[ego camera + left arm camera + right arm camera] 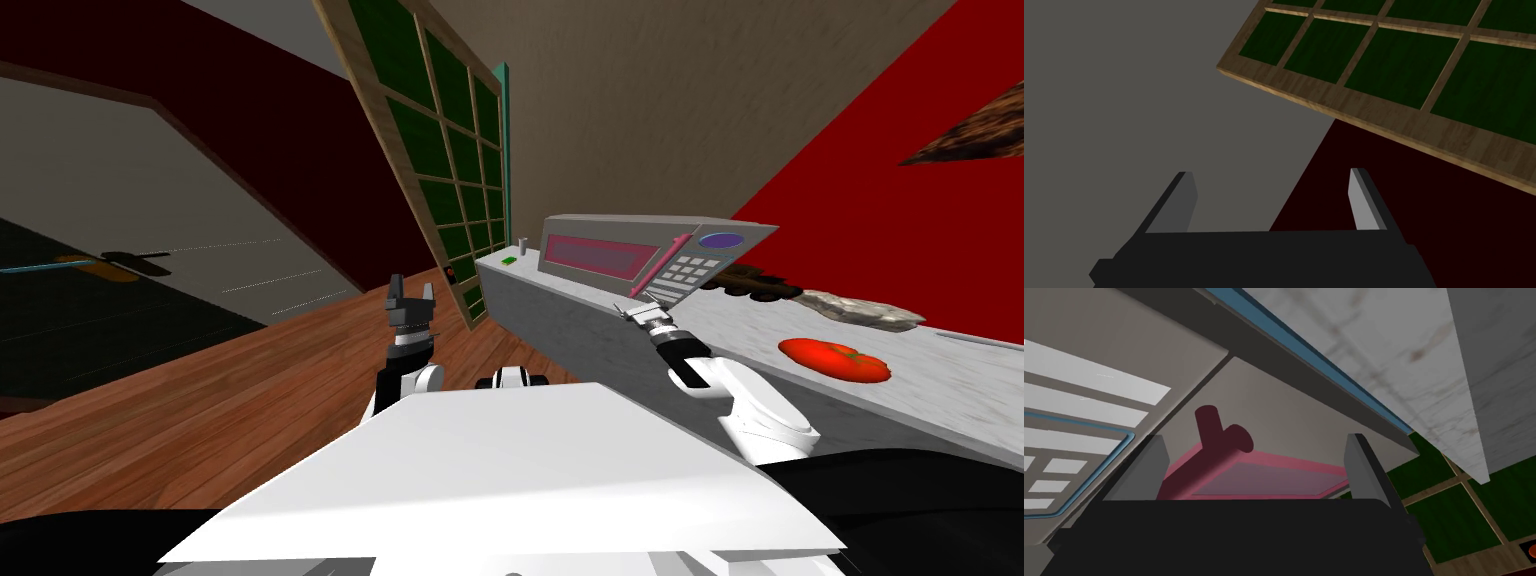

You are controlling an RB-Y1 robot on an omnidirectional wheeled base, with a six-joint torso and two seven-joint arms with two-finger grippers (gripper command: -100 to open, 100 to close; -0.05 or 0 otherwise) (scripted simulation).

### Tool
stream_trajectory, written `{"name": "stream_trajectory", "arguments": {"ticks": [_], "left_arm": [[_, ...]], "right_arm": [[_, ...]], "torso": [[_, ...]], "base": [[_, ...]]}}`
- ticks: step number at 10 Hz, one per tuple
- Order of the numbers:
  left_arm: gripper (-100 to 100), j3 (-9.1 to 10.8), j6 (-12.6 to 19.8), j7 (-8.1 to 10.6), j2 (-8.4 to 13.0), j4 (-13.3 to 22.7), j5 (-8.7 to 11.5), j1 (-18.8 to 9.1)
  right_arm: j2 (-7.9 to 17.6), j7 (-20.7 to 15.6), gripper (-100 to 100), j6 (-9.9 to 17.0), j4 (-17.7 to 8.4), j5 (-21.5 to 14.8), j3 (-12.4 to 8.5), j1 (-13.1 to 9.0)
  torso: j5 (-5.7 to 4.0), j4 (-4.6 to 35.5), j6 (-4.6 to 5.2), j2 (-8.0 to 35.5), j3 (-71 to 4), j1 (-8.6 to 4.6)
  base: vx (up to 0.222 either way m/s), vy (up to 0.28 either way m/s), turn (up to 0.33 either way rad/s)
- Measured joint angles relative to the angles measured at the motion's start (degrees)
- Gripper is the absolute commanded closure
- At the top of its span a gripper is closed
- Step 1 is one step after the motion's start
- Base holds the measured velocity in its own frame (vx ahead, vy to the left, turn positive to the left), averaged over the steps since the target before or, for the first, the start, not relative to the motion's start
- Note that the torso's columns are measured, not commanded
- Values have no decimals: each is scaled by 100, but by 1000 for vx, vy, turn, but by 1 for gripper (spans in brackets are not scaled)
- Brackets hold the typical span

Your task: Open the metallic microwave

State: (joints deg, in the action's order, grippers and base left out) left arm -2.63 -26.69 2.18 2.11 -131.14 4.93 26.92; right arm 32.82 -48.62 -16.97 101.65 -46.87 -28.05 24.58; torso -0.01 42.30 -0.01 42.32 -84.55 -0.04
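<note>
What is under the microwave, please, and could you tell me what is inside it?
The microwave stands on a pale marbled counter. Its door is shut, so the inside is hidden behind the pink window.

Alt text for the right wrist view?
Right gripper open, with the dark red handle of the microwave showing between its fingers, not gripped. The keypad lies beyond one finger.

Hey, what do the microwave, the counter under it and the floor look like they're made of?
Microwave: flat matte grey shell, metal or plastic, no shine to settle it. Handle: plain dark pink, material unclear. Counter: pale grey with faint veining, likely stone or marble. Floor: reddish-brown boards with grain, likely wood.
</note>
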Motion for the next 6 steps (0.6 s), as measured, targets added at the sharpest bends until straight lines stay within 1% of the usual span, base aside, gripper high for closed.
{"name": "stream_trajectory", "arguments": {"ticks": [2,3,4,6], "left_arm": [[0,0,0,0,0,0,0,0],[0,0,0,0,0,0,0,0],[0,0,0,0,0,0,0,-2],[0,0,1,0,1,1,0,-3]], "right_arm": [[149,-227,-100,93,-103,-218,-98,-5],[155,-248,-100,106,-106,-228,-103,-4],[174,-248,-100,121,-191,-223,-144,-36],[271,-222,-100,340,-406,-254,-165,-167]], "torso": [[0,-1,0,-5,-3,4],[0,-1,0,-1,0,-1],[-3,3,-5,13,7,-9],[-2,4,-9,10,6,-7]], "base": [[23,36,-23],[-45,-12,218],[-120,-25,307],[-149,-20,285]]}}
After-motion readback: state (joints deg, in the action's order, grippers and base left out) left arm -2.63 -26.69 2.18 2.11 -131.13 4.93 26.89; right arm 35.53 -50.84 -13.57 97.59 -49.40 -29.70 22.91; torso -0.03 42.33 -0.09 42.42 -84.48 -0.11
